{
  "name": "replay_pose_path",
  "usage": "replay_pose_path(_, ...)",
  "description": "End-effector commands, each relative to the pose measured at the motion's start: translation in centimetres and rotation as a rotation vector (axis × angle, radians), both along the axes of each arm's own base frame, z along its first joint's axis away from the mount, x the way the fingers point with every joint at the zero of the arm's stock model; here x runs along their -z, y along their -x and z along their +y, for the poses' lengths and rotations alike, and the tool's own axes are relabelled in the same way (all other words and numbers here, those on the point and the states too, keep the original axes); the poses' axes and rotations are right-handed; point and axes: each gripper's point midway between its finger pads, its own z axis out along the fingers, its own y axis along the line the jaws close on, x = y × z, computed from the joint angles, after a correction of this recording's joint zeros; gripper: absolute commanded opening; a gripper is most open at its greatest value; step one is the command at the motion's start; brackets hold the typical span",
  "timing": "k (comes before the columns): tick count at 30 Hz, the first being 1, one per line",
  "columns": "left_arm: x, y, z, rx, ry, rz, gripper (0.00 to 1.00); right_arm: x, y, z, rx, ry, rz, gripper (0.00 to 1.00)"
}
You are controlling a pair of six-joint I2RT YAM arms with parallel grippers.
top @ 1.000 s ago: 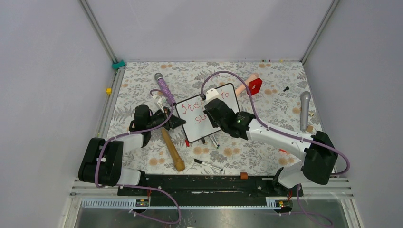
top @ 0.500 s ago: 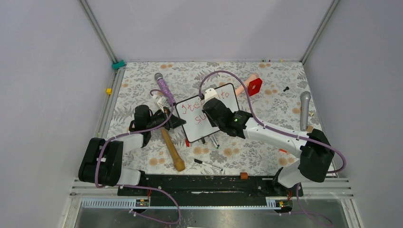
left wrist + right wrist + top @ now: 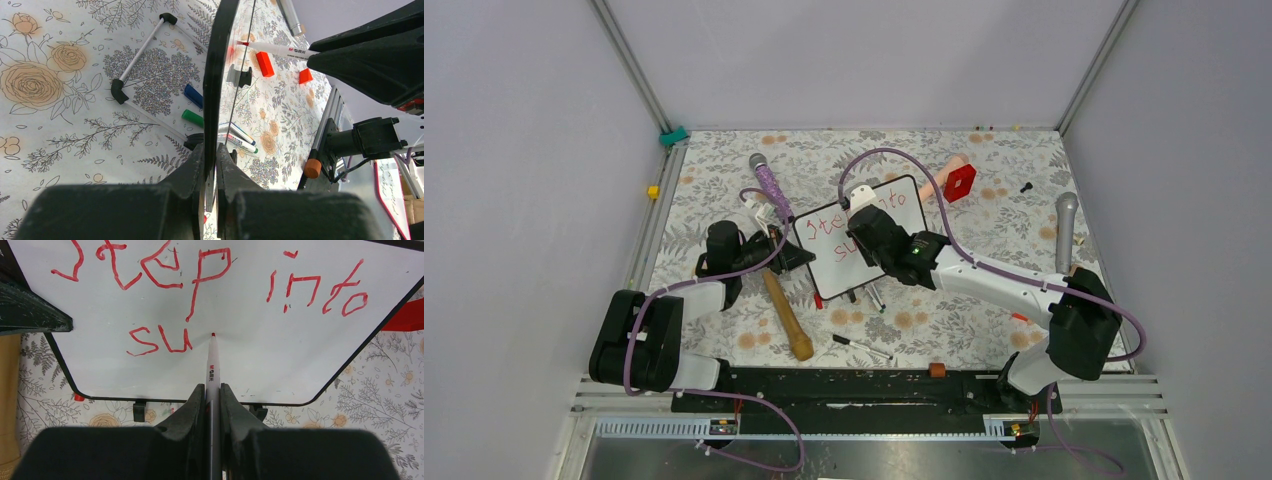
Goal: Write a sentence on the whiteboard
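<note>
Left gripper (image 3: 210, 160) clamps the whiteboard (image 3: 260, 355) by its edge — right gripper (image 3: 212, 392) pinches a red-tipped marker (image 3: 212, 362), tip touching beside the lettering (image 3: 194, 290) "su"

**Tabletop layout, top view.**
Whiteboard (image 3: 824, 262) at centre of the table (image 3: 724, 180); a microphone (image 3: 767, 180) to its upper left, a block (image 3: 960, 182) to its upper right, a long handle (image 3: 786, 318) to its lower left, a loose marker (image 3: 861, 346) below.

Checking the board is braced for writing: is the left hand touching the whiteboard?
Touching. The left wrist view shows the left hand shut on the whiteboard, with the board's black-framed edge pinched between the closed jaws and no gap.
</note>
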Motion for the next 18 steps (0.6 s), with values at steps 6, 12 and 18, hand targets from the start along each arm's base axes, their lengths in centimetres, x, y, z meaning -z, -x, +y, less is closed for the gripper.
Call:
replay_pose_path(6, 1.4, -1.9, 1.4, -0.104, -0.07, 0.01, 0.0, -1.5, -0.1, 1.5, -0.052, -0.07, -0.006, 0.0)
replay_pose_path(12, 1.5, -1.8, 1.4, -0.104, -0.071, 0.013, 0.0, -1.0, 0.5, 1.4, -0.067, -0.073, 0.016, 0.0)
replay_pose_path(18, 1.5, -1.8, 1.4, -0.105, -0.072, 0.015, 0.0, -0.2, 0.9, 0.7, -0.057, -0.052, 0.033, 0.0)
